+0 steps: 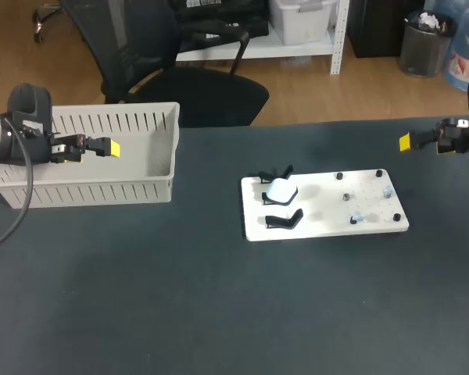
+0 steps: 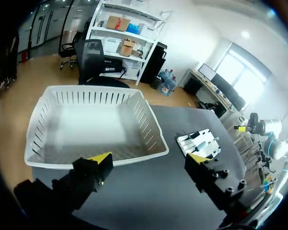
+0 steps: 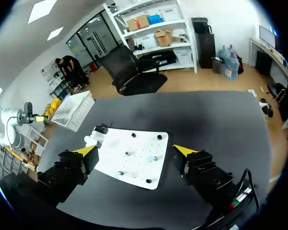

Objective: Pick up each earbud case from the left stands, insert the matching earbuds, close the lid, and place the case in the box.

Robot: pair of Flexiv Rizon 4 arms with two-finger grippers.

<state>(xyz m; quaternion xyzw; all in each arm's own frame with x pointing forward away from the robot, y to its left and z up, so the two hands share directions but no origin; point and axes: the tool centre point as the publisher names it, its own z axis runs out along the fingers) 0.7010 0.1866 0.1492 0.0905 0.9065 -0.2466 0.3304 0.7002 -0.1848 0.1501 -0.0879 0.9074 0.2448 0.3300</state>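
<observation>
A white board (image 1: pixel 324 223) lies right of the table's middle. On its left side stand black holders (image 1: pixel 284 219), and a white earbud case (image 1: pixel 281 190) rests in the middle one. Small earbuds (image 1: pixel 358 218) lie among black pegs on the board's right part. My left gripper (image 1: pixel 109 148) hangs open over the white basket (image 1: pixel 94 187), nothing between its fingers. My right gripper (image 1: pixel 406 141) is open at the far right, above and beyond the board. From the right wrist, the board (image 3: pixel 144 170) and case (image 3: pixel 92 140) lie ahead of the open gripper (image 3: pixel 134 151). In the left wrist view, the open gripper (image 2: pixel 150 160) is near the basket (image 2: pixel 149 120), with the board (image 2: pixel 201 141) beyond.
The slatted basket sits at the table's left rear corner and holds nothing. Dark tabletop (image 1: pixel 219 312) stretches in front of the board and basket. Black pegs (image 1: pixel 379 173) stick up from the board's right part.
</observation>
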